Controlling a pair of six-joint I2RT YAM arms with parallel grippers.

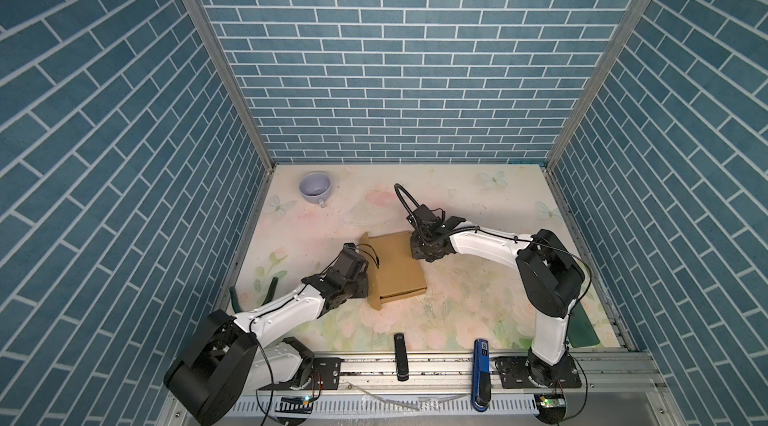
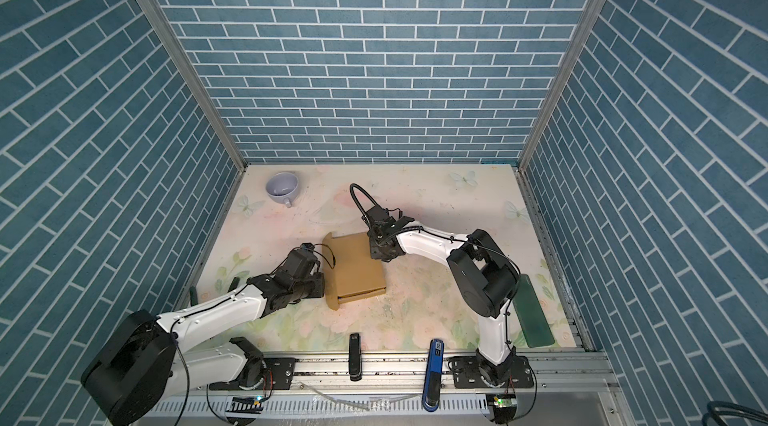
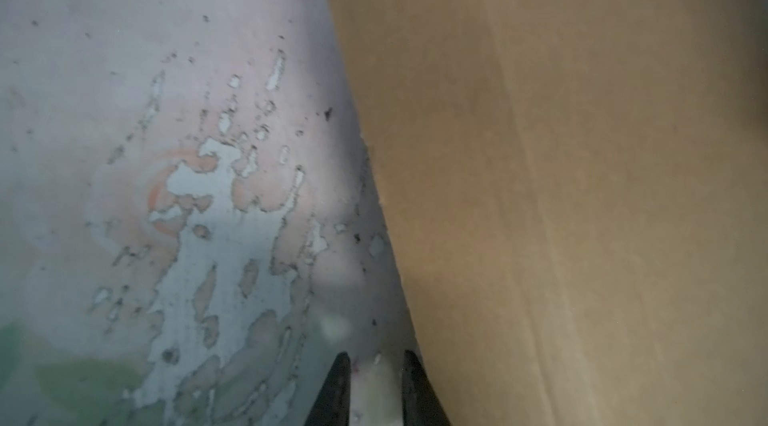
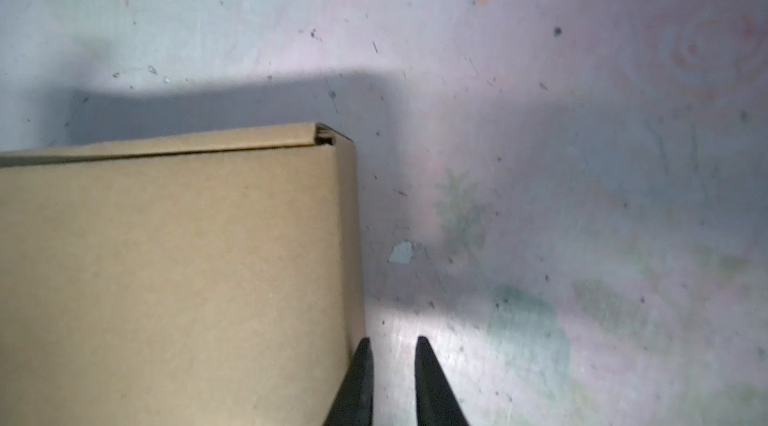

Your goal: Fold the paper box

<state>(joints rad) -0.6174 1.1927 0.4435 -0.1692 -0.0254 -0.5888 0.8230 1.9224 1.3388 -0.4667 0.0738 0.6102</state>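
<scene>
— Position of the paper box [image 1: 397,268]?
— Centre of the surface [image 1: 478,211], lower middle of the frame in both top views. A flap [image 1: 371,274] projects along its left side.
— State of the left claw [image 3: 376,363]?
— Narrowly spread, empty, just beside that flap.
— And the right claw [image 4: 394,347]?
— Narrowly spread, empty, beside the box's upper right corner.

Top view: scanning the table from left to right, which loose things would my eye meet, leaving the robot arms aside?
Dark green handles → pale cup → cardboard box → blue bar → flat green slab.
</scene>
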